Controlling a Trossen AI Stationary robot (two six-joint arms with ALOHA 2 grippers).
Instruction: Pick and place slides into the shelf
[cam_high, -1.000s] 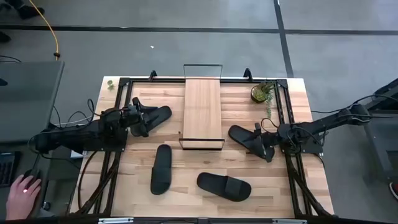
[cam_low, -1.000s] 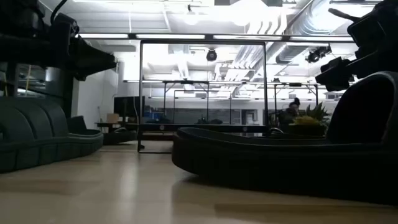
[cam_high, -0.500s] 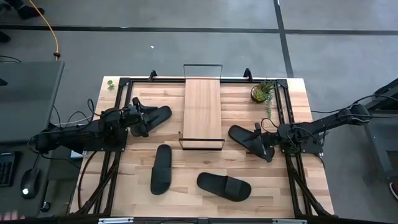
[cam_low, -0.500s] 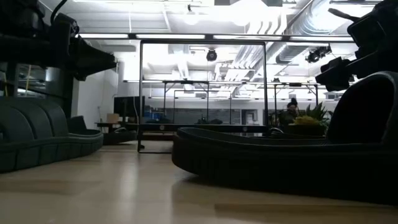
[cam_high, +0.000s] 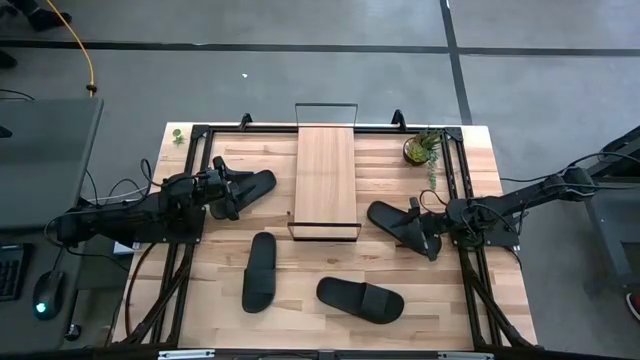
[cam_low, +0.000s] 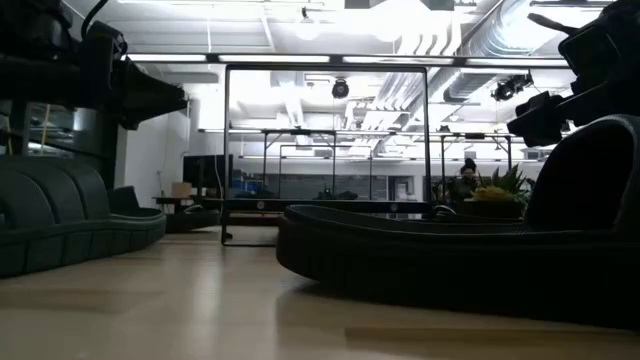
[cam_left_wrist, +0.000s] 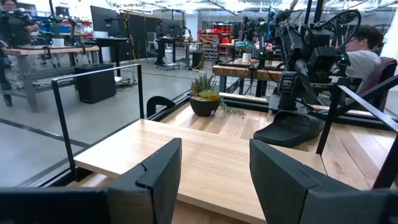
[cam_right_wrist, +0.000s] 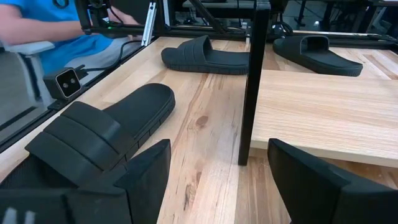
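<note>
Looking straight down, I see the long light-wood plank shelf (cam_high: 326, 178) in its thin black wire frame lying lengthwise in the middle of the far half of the wood-plank tabletop (cam_high: 200, 300), and nothing is on it. Four matte black ribbed-strap slide sandals sit around it on the tabletop: one left of the shelf (cam_high: 247, 187), one right of it (cam_high: 393, 222), and two nearer the front edge, an upright one (cam_high: 259, 272) and a slanted one (cam_high: 360, 299) beside it. My left gripper (cam_high: 222, 190) hangs well above the left sandal; from the left wrist view its two dark fingers (cam_left_wrist: 163, 171) stand spread apart with only the shelf plank (cam_left_wrist: 211, 165) showing between them, so it's released, holding nothing. My right gripper (cam_high: 424, 226) hangs at the outer end of the right-hand sandal, and the right wrist view shows its fingers (cam_right_wrist: 298, 177) parted too, with the slanted front sandal (cam_right_wrist: 102, 134) showing beside one finger and the shelf's black corner post (cam_right_wrist: 252, 87) straight ahead. A small potted green plant (cam_high: 420, 148) stands near the far right corner of the table. Across the table, the left wrist view catches a seated person (cam_left_wrist: 367, 53) behind the right arm.
</note>
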